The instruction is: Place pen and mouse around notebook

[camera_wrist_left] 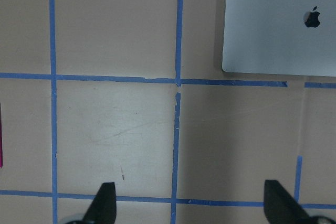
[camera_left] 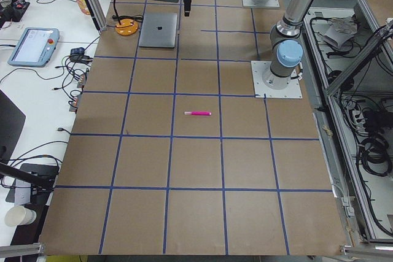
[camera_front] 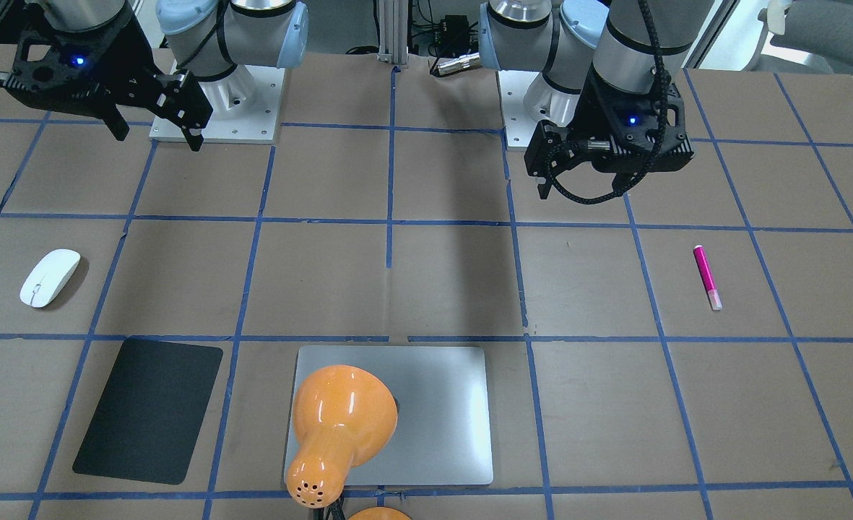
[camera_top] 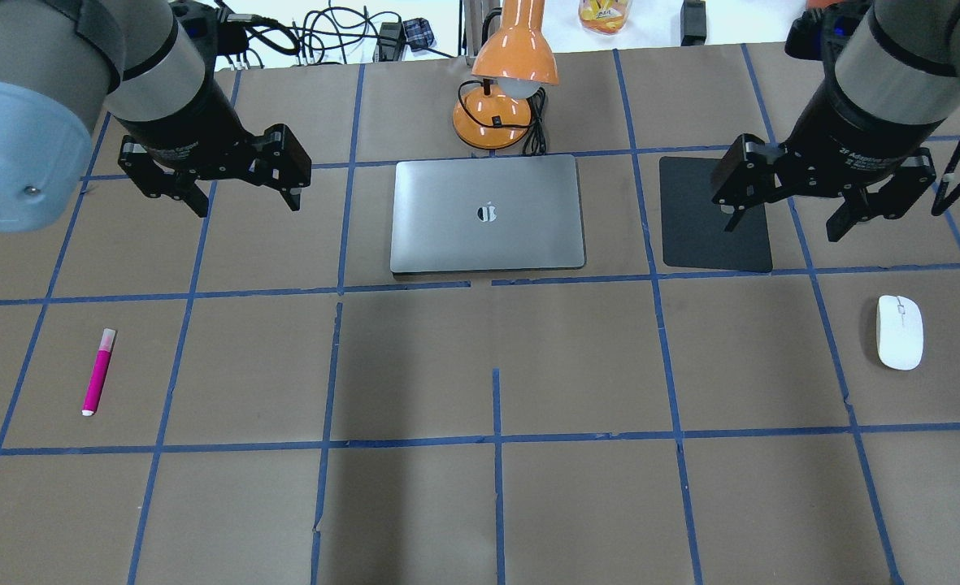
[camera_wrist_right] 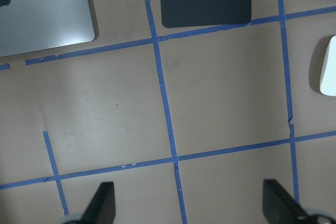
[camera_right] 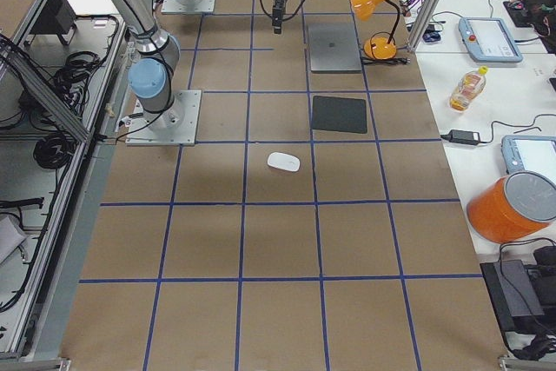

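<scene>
The silver notebook [camera_top: 488, 214] lies shut at the far middle of the table. On the left of the overhead view, the pink pen [camera_top: 97, 372] rests on the brown paper, well apart from it. The white mouse [camera_top: 900, 331] sits at the right, nearer than the black pad. My left gripper [camera_top: 248, 203] hovers open and empty left of the notebook, above and behind the pen. My right gripper [camera_top: 782, 227] hangs open and empty over bare table in front of the pad. The right wrist view catches the mouse [camera_wrist_right: 328, 66] at its right edge, and the left wrist view shows the notebook's corner [camera_wrist_left: 278, 24].
A matte black pad [camera_top: 715, 215] lies right of the notebook. An orange desk lamp [camera_top: 504, 81] stands just behind the notebook, with its cord. Blue tape lines grid the brown table. Cables, tablets and a bottle sit on the side bench beyond the far edge.
</scene>
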Robot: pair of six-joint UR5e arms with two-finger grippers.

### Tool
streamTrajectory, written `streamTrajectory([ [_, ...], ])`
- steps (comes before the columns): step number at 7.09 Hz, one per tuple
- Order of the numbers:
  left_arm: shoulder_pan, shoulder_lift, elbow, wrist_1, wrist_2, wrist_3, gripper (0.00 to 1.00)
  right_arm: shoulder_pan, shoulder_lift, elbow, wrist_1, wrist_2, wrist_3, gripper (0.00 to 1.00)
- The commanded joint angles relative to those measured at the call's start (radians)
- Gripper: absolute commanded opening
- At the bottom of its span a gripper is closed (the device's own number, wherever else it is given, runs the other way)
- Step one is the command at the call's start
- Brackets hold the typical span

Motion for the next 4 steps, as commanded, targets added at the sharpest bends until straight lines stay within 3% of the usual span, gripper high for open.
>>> streamTrajectory([
  [1, 0.015, -0.001, 0.001, 0.002, -0.007, 0.015, 1.0, -0.031, 0.028, 0.001, -0.02, -0.008, 0.004, 1.0],
  [3, 0.059, 0.006, 0.0, -0.003, -0.001, 0.038, 1.0, -0.191, 0.106, -0.001, -0.031, 0.0, -0.003, 1.0],
  [4, 0.106, 0.008, 0.0, -0.011, 0.002, 0.135, 1.0, -0.262, 0.155, -0.001, -0.034, -0.001, -0.034, 1.0],
])
